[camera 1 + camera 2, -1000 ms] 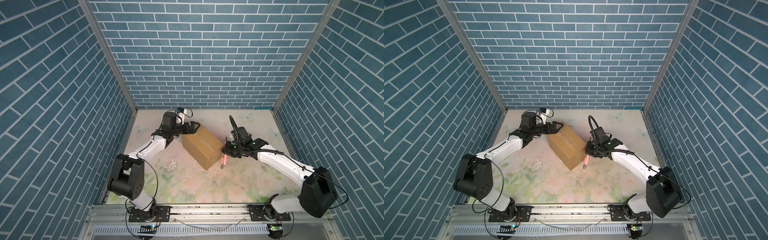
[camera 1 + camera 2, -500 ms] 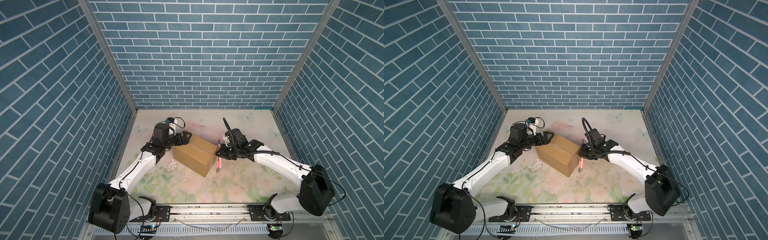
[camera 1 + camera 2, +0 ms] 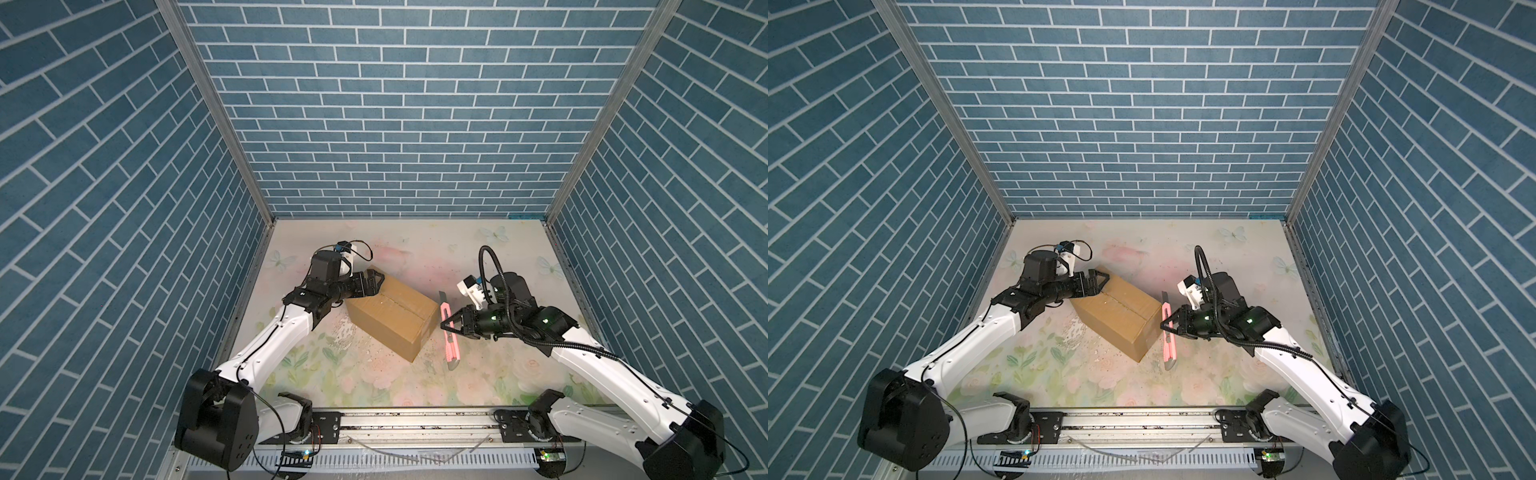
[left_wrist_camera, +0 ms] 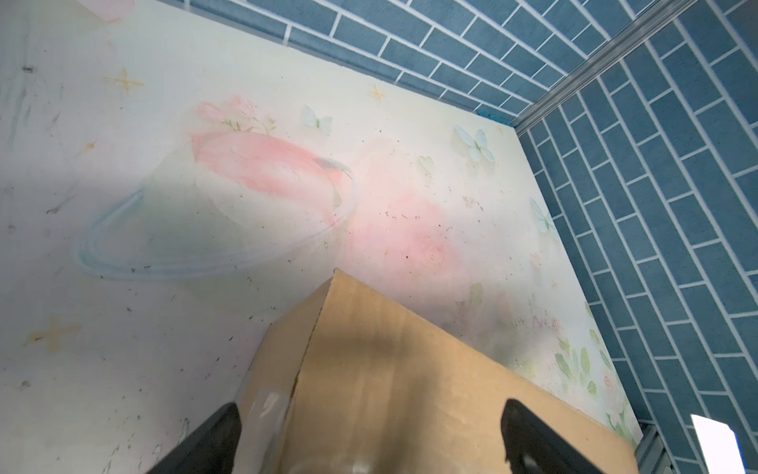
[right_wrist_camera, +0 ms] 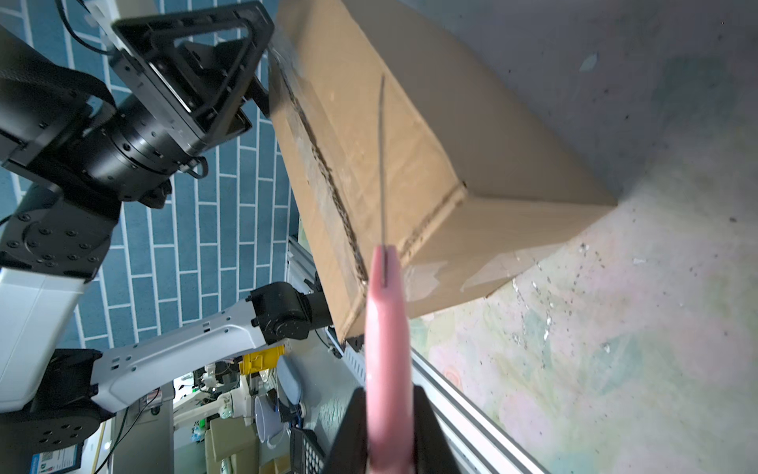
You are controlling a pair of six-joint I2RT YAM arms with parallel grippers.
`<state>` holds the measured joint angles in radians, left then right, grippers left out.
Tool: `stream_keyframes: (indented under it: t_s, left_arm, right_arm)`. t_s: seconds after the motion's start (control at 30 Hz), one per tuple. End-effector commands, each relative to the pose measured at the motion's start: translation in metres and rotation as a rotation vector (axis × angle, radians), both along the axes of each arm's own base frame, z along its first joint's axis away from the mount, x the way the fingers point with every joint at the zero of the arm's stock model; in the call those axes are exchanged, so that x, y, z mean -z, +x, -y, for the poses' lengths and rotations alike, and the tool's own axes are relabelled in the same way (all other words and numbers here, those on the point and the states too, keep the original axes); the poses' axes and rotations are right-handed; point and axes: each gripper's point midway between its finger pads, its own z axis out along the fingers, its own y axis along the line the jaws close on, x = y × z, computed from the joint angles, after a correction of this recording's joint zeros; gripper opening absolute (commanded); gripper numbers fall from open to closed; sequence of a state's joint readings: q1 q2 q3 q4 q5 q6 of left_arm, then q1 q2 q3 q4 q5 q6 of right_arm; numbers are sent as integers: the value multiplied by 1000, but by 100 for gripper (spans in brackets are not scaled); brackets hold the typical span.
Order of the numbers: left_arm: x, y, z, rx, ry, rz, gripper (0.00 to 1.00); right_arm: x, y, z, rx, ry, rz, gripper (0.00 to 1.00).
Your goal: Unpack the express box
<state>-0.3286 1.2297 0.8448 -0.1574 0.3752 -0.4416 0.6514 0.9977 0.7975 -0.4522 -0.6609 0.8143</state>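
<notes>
The express box (image 3: 395,316) (image 3: 1121,316), a brown carton with a rough lengthwise seam, lies at an angle mid-table. My left gripper (image 3: 376,282) (image 3: 1098,282) is open at its far-left corner. In the left wrist view the box (image 4: 410,390) fills the gap of the left gripper (image 4: 371,406) between the black fingers (image 4: 213,443). My right gripper (image 3: 446,326) (image 3: 1167,326) is shut on a pink knife (image 3: 449,345) (image 3: 1170,345) just right of the box. In the right wrist view the right gripper (image 5: 389,410) clamps the knife (image 5: 387,349), its blade (image 5: 382,164) out in front of the box (image 5: 471,143).
White and brown crumbs (image 3: 345,332) lie on the floral table (image 3: 478,374) in front of the box. Blue brick walls (image 3: 395,124) close in the back and both sides. A metal rail (image 3: 415,419) runs along the front edge.
The box has shifted left and toward the front, with the open left gripper staying at its far corner. The right gripper has drawn the knife up and slightly frontward.
</notes>
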Motion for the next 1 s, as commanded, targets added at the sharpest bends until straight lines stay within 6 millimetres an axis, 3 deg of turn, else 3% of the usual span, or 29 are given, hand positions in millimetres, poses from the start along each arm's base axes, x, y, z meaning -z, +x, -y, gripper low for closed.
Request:
stream_keyframes:
  t_s: [0.0, 0.27, 0.4, 0.83, 0.87, 0.97]
  left_arm:
    - [-7, -9, -6, -26, 6, 5, 100]
    - [-1, -27, -18, -79, -13, 7, 100]
    - [0, -34, -23, -91, -9, 8, 100]
    - [-1, -31, -22, -104, -30, 26, 100]
    - [8, -34, -23, -105, -25, 9, 100]
    - [10, -35, -23, -111, -35, 8, 100]
  right_arm:
    - [-5, -23, 8, -30, 49, -27, 0]
    - [-8, -40, 10, 0, 211, -70, 0]
    - [0, -41, 8, 8, 254, -87, 0]
    - [11, -39, -9, -2, 313, -93, 0]
    - [12, -39, -10, -1, 315, -98, 0]
    - [16, -39, -12, 1, 319, -110, 0]
